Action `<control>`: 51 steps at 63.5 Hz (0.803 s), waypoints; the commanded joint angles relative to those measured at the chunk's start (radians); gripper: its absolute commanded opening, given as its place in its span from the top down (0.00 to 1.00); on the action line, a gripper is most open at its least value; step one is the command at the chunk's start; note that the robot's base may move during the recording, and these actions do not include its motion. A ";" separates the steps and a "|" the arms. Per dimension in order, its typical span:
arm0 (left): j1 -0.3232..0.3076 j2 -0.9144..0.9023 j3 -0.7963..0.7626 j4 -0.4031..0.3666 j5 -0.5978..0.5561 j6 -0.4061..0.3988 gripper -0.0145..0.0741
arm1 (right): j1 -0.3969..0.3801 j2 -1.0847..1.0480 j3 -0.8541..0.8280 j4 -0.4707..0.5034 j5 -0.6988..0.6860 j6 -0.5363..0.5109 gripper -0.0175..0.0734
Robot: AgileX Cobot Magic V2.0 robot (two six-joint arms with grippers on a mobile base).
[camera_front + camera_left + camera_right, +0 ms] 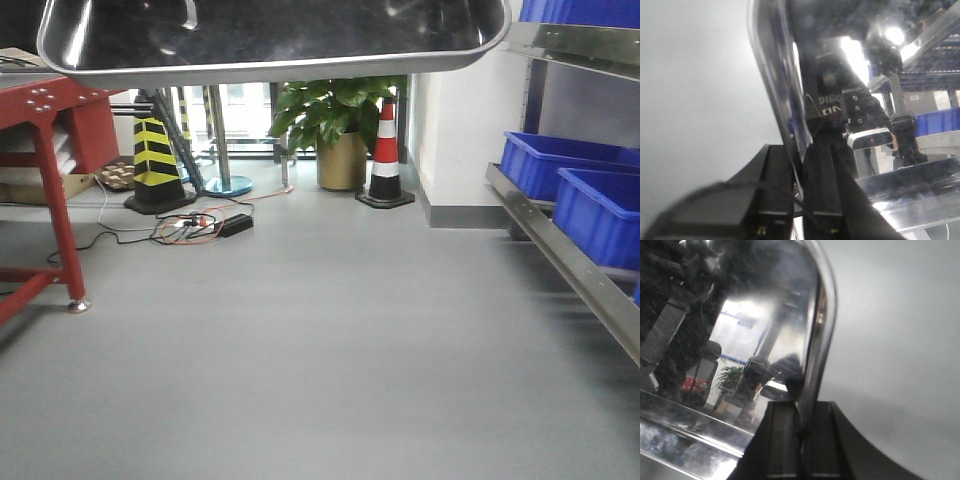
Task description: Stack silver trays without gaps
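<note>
One silver tray (pixel 270 40) in sight, up at 12 o'clock in the front view, clear of the grey floor (pixel 320 360) and spanning most of the width. Gripped at both ends.

Left tool (pixel 799 187) clamped on the rolled rim at 6 o'clock of the left wrist view, one finger (pixel 775 185) on either side, with the silver tray (pixel 840 70) running up toward 12 o'clock.

Right tool (pixel 801 437) likewise pinching the rim at 6 o'clock of the right wrist view, the silver tray (pixel 765 325) filling 10 o'clock, its mirror surface crowded with blurred reflections.

Under the tray in the front view:
- At 9 o'clock, a red tabletop (pixel 45 98) on red legs.
- At 3 o'clock, blue bins (pixel 580 175) on a steel shelf (pixel 570 260).
- Toward 11 o'clock, a black and yellow post (pixel 155 160) with cables (pixel 190 228) just beside it on the floor.
- Near 12 o'clock, a potted plant (pixel 340 115) just beside a red and white cone (pixel 385 150).
</note>
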 commanded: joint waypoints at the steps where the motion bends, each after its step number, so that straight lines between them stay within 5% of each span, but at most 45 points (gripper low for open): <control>1: -0.001 -0.032 -0.026 0.023 0.060 0.030 0.89 | 0.000 -0.045 -0.036 -0.012 -0.069 -0.021 0.78; 51: -0.001 -0.032 -0.026 0.021 0.060 0.030 0.89 | 0.000 -0.045 -0.036 -0.012 -0.067 -0.021 0.78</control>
